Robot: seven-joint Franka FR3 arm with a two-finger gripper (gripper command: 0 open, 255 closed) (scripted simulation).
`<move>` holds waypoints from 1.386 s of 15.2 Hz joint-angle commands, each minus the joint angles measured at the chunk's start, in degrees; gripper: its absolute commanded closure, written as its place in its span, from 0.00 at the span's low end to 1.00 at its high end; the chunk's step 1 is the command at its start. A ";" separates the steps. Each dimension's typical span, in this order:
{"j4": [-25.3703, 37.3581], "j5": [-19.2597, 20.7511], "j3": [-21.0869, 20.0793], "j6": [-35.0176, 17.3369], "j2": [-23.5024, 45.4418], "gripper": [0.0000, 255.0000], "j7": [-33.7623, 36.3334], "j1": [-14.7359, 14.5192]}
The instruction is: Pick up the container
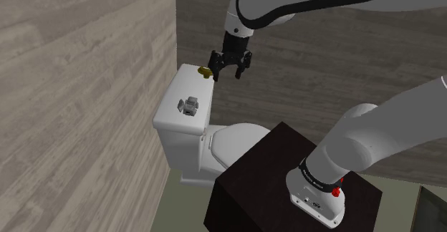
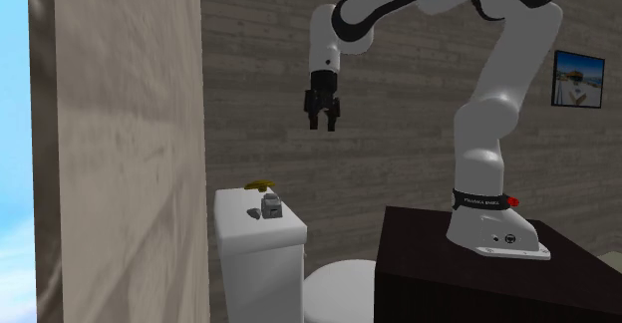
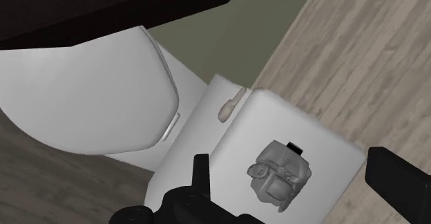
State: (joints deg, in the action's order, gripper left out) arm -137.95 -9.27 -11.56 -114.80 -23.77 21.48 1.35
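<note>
Pale wood-plank walls (image 1: 79, 87), white toilet (image 1: 236, 141), olive floor (image 3: 235, 39), framed picture (image 2: 578, 79) on far wall

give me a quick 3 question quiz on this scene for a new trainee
1. True or false: the gripper is shut on the grey container.
2. The grey container sits on: A) the toilet tank lid B) the dark stand C) the toilet seat.
3. What colour is the small object lying on the lid beyond the container?
Key: 1 false, the fingers stand open, above it; 2 A; 3 yellow.
</note>
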 commanded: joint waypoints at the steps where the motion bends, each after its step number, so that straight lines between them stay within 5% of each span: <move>1: 0.91 0.45 -1.48 -3.61 4.35 0.00 3.33 0.53; 9: 7.23 6.20 -5.05 -14.77 22.39 0.00 17.42 2.16; 17: 18.28 14.51 -3.15 -20.79 40.91 0.00 31.50 0.45; 21: 17.84 15.32 -2.65 -23.36 43.09 0.00 32.02 0.06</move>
State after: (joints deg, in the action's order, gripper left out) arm -120.26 5.79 -14.32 -137.64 18.66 53.20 1.56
